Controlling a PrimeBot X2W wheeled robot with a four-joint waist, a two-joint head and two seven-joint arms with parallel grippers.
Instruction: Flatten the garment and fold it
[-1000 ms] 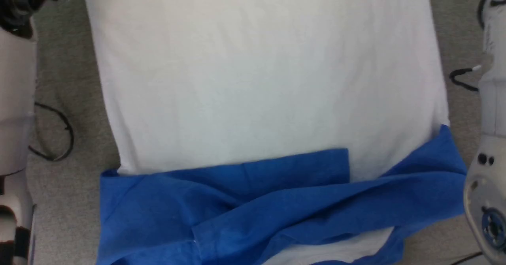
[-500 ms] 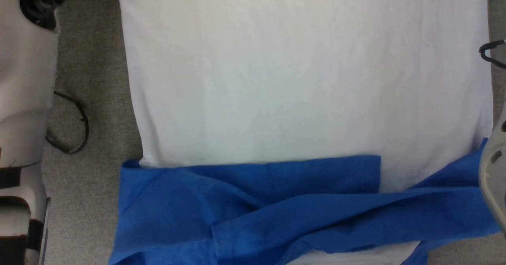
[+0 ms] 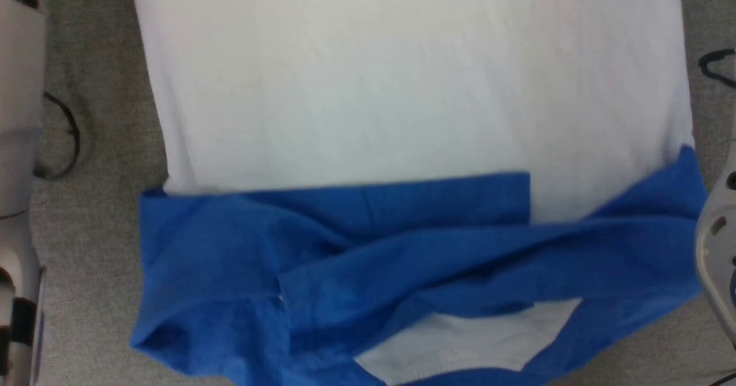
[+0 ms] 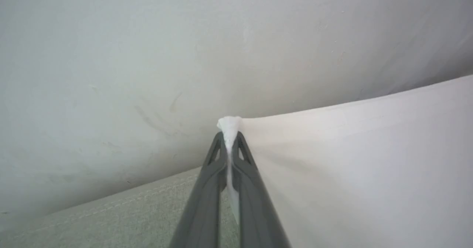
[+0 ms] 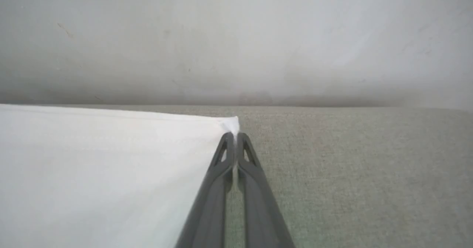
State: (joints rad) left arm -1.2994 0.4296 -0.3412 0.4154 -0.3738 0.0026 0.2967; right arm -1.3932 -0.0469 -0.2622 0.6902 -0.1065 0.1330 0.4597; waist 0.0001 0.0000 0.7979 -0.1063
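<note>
The garment (image 3: 402, 87): white body spread over the grey cloth surface (image 3: 98, 259), blue sleeves bunched toward its near edge. Soft, light, limp cotton, likely best held by its corners. The left gripper (image 4: 230, 134) and right gripper (image 5: 234, 135) each clamp one white corner.

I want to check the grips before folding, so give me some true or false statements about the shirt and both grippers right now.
1. The left gripper is shut on white cloth of the shirt. True.
2. The right gripper hangs open, clear of the shirt. False: it is shut on a white corner.
3. In the head view, the blue sleeves lie at the shirt's near end. True.
4. The blue sleeves lie smooth and flat. False: they are bunched and creased, overlapping each other.
5. The shirt lies on a wooden table. False: it lies on a grey woven surface.
</note>
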